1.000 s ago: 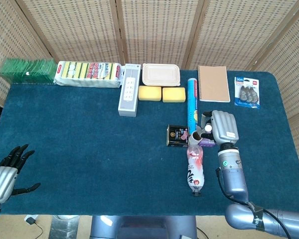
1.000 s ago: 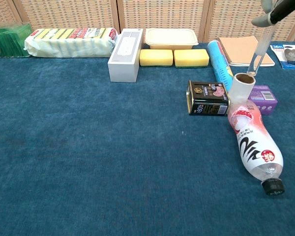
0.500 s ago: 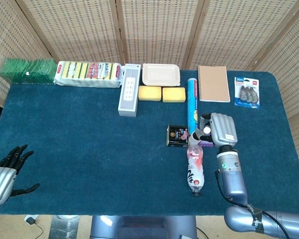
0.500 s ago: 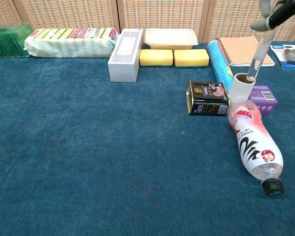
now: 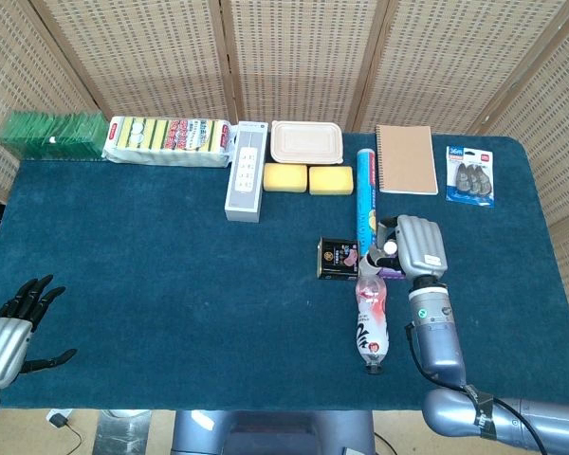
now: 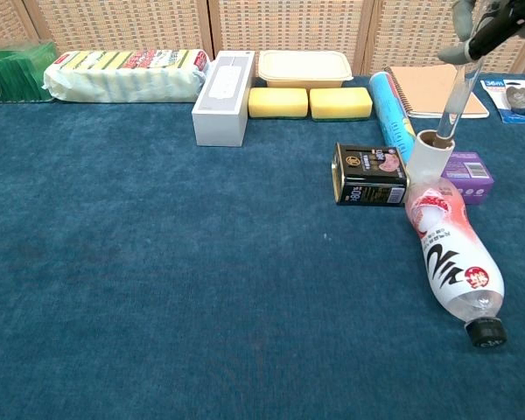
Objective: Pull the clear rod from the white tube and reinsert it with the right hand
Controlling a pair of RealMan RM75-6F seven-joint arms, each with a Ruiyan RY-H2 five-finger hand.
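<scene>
Woven screens back our dark blue table, and from the head view we see our right hand right of centre, hovering over the white tube, fingers closed around the top of the clear rod, which this view mostly hides. The tube stands just above a lying plastic bottle, beside a black tin and a purple box. Along the upper edge sit a sponge pack, a power strip box, a lidded tray, two yellow sponges, a blue roll and a notebook. Our left hand rests at the lower left corner, fingers spread, holding nothing. From the chest view, our right hand shows in the upper right corner pinching the clear rod, which slants down so its lower tip meets the mouth of the white tube; whether the tip is inside we cannot tell.
</scene>
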